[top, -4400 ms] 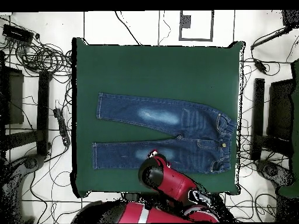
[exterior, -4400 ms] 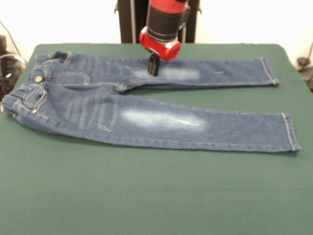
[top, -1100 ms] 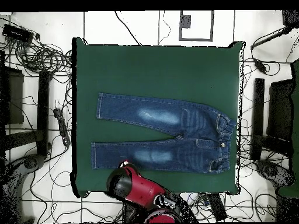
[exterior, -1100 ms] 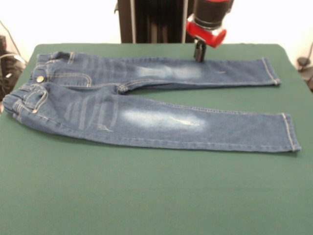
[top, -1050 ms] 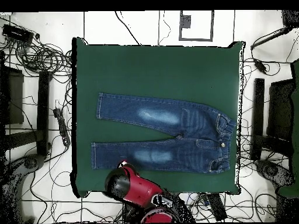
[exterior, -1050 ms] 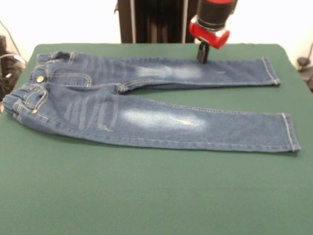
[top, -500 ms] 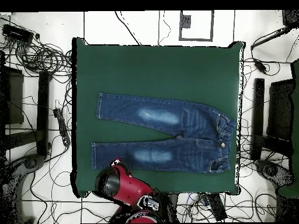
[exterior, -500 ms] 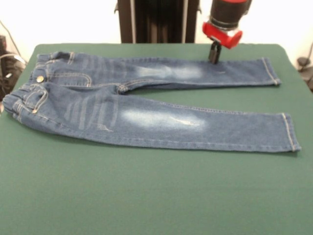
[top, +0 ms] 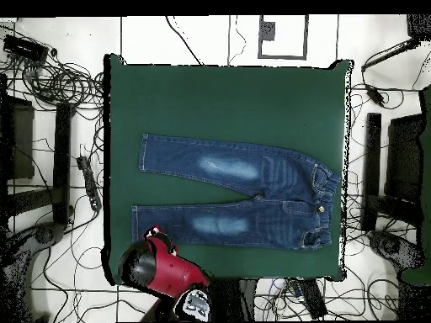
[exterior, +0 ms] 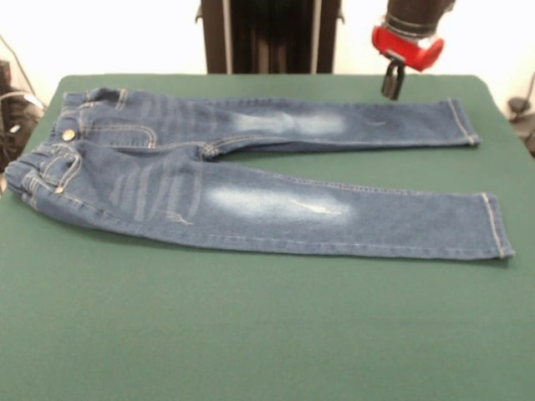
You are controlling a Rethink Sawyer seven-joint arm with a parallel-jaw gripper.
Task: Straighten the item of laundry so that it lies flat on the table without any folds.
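Observation:
The item of laundry [exterior: 251, 171] is a small pair of blue jeans, spread on the green table [exterior: 251, 334] with both legs stretched out to the right and the waistband at the left. Faded patches mark each thigh, and the waistband looks slightly bunched. My gripper [exterior: 391, 88] hangs above the far leg's outer edge, toward its cuff, with its dark fingers together and nothing in them. From overhead, the jeans [top: 244, 198] lie across the table [top: 227, 101], and the red arm [top: 160, 267] covers the table's corner beside one cuff.
Cables [top: 50, 80] and dark equipment [top: 396, 168] lie on the floor around the table in the overhead view. A dark pedestal [exterior: 267, 33] stands behind the table's far edge.
The gripper has moved along the far leg from the thigh patch toward the cuff and has risen a little. The jeans have not moved over the last second.

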